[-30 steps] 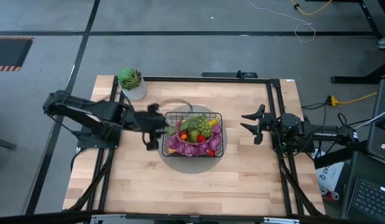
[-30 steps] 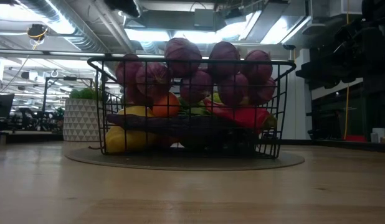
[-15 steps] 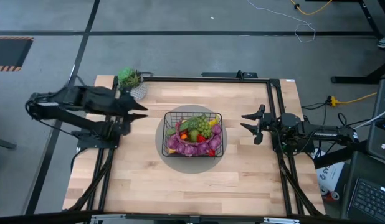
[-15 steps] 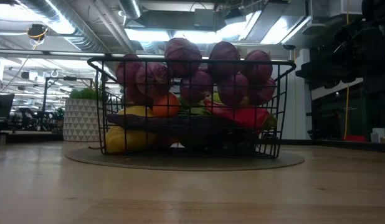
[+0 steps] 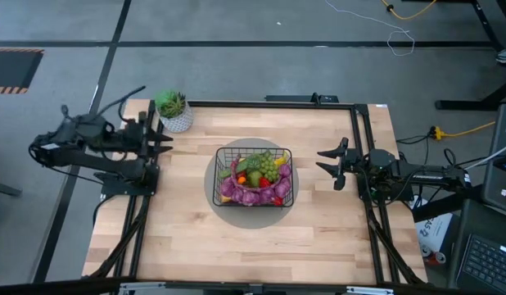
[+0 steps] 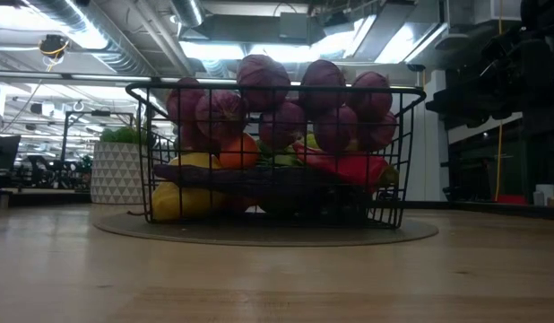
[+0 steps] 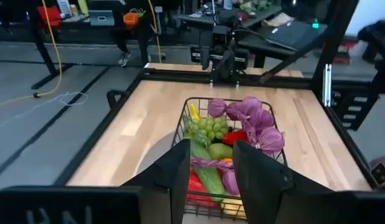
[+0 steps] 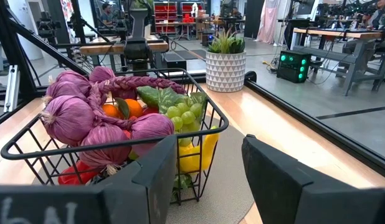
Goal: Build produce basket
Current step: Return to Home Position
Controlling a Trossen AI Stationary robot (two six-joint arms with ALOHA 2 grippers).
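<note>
basket point(image 5: 291, 176) at centre of tabletop point(image 5: 318, 238), heaped with produce point(image 5: 255, 187) | left tool point(image 5: 164, 141) spread, empty, near potted plant point(image 5: 173, 108) | right tool point(image 5: 322, 161) spread, empty, right of basket | handling: likely stiff wire, light, top pieces loose; pinch rim

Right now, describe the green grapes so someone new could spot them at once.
At the middle of the wooden table a black wire basket sits on a round grey mat. The green grapes lie on top, on the side nearer the right arm. They are the only cluster of small pale-green balls; the purple bulbs beside them are much bigger.
</note>
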